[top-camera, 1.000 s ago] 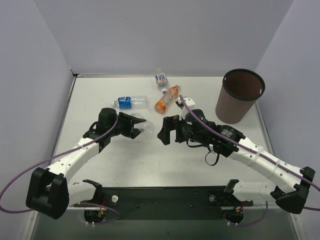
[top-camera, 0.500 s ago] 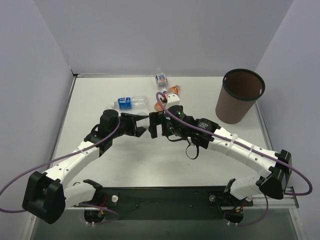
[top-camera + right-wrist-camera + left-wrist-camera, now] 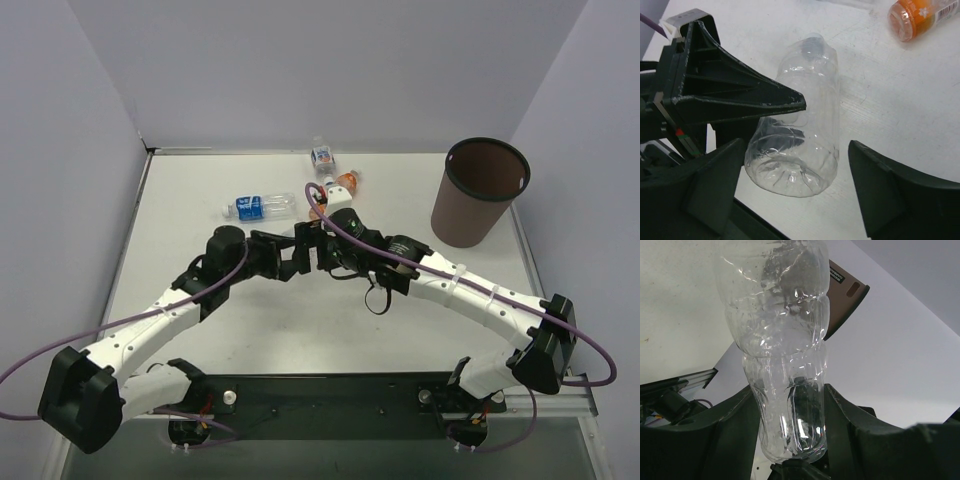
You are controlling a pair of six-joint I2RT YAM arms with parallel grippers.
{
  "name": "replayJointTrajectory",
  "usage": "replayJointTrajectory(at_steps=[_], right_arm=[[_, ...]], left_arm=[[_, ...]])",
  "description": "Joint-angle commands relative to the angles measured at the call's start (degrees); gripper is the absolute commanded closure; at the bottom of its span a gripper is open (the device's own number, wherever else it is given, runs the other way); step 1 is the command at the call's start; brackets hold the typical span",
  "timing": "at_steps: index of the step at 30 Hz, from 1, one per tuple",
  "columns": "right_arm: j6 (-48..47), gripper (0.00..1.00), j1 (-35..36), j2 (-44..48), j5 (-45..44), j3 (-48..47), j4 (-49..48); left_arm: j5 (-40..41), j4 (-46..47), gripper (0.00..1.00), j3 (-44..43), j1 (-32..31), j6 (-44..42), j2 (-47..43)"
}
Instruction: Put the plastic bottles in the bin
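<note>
At the middle of the counter (image 3: 190, 190), left pincer (image 3: 787, 405) clenched on the plain clear bottle (image 3: 782, 340) near its narrow end; right pincer (image 3: 796, 145) spread wide, one finger either side of the base, not touching; judged a hand-over, since the bin (image 3: 478, 205) stands on the right arm's side; long axis runs arm to arm, base toward the right pincer, neck toward the left; it is held clear of the counter; orange bottle (image 3: 343, 184), blue-labelled bottle (image 3: 255, 207) and white-blue bottle (image 3: 322, 155) rest on the counter behind, not yet binned.
</note>
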State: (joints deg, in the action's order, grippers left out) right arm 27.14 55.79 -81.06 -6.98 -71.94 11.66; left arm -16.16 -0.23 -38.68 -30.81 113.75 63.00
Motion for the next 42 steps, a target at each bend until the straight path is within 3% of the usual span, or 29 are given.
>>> replayJointTrajectory(at_steps=[1,3,4,7,8,14,21,27,30,36,42], right_arm=[[-0.1,0.33,-0.6,0.6,-0.1,-1.8,-1.6],[0.0,0.51,-0.8,0.8,-0.2,-1.7,-1.4],[0.2,0.55,-0.7,1.0,-0.4,-1.7,-0.8],[1.2,0.59,-1.3,3.2,-2.9,-1.9,1.4],[1.5,0.59,-1.7,4.1,-3.3,-1.8,2.0],[4.9,0.60,-10.9,11.1,-2.9,-6.9,14.1],[3.5,0.61,-23.6,18.6,-7.3,-17.8,28.2],[-0.9,0.67,-33.5,21.3,-15.4,-23.4,30.3],[0.5,0.67,-39.0,20.0,-15.3,-24.5,31.9],[8.5,0.68,-50.7,14.0,-3.2,-26.2,35.0],[11.5,0.68,-55.6,5.5,2.6,-29.6,34.7]], left_arm=[[2.3,2.5,0.48,0.1,-1.9,3.4,-2.0],[2.5,3.4,0.48,0.6,-2.2,3.8,-2.4],[2.5,4.1,0.45,0.6,-2.4,3.8,-2.3],[1.2,4.9,0.21,0.4,-2.3,3.4,-2.2],[1.0,4.5,0.04,0.3,-2.3,3.2,-2.3],[4.2,0.3,0.03,0.4,0.4,-2.5,-6.3],[0.5,-15.1,0.03,-6.3,12.2,-26.7,-6.7],[6.6,-27.9,0.03,-17.1,13.4,-45.8,-0.3],[9.6,-30.0,0.03,-19.9,14.0,-48.6,3.6],[10.5,-28.2,0.02,-20.6,16.6,-46.0,9.8],[10.4,-26.8,0.03,-23.7,19.4,-47.5,15.2]])
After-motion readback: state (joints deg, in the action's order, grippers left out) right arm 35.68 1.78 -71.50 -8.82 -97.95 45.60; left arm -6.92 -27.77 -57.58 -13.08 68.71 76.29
